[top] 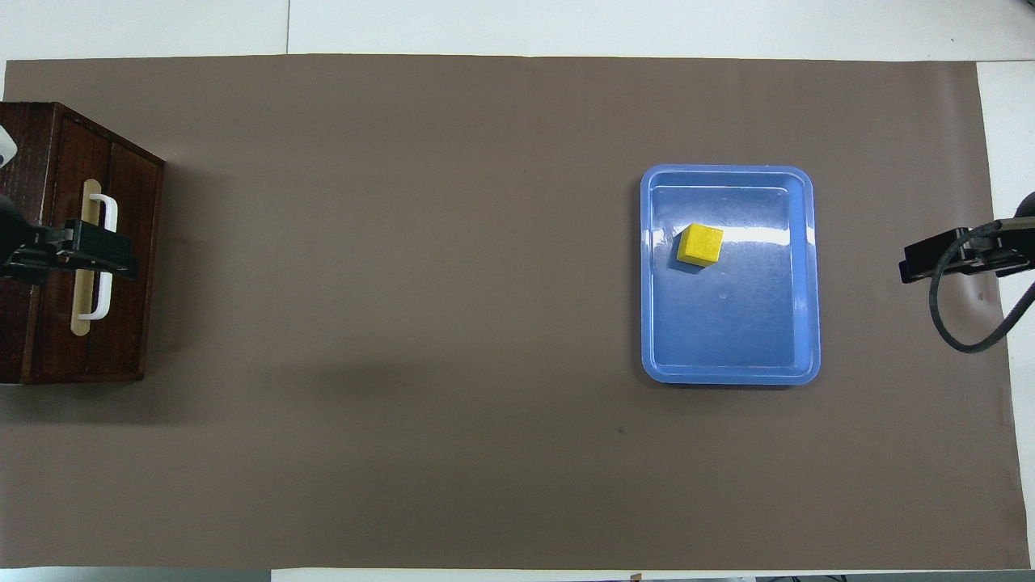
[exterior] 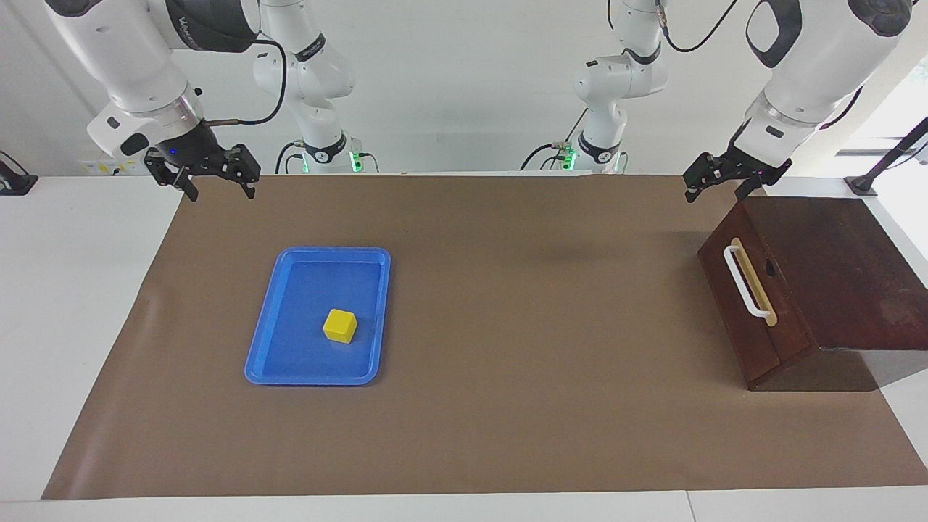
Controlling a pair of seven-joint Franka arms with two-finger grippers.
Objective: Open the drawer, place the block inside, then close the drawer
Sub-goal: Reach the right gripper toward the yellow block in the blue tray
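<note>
The dark wooden drawer (exterior: 739, 319) is shut in its box (exterior: 841, 268) at the left arm's end of the table, its white bar handle (exterior: 747, 283) facing the table's middle. It also shows in the overhead view (top: 121, 267). The yellow block (exterior: 340, 325) lies in a blue tray (exterior: 319, 251) toward the right arm's end; both show in the overhead view, block (top: 700, 245) and tray (top: 728, 170). My left gripper (exterior: 714, 194) is open and empty, raised over the box's front top edge (top: 81, 252). My right gripper (exterior: 221, 193) (top: 930, 257) is open and empty, raised over the middle of the mat's end edge, apart from the tray.
A brown mat (exterior: 507, 326) covers most of the white table (exterior: 72, 290). The box stands partly off the mat at the table's end. Between tray and drawer only bare mat shows.
</note>
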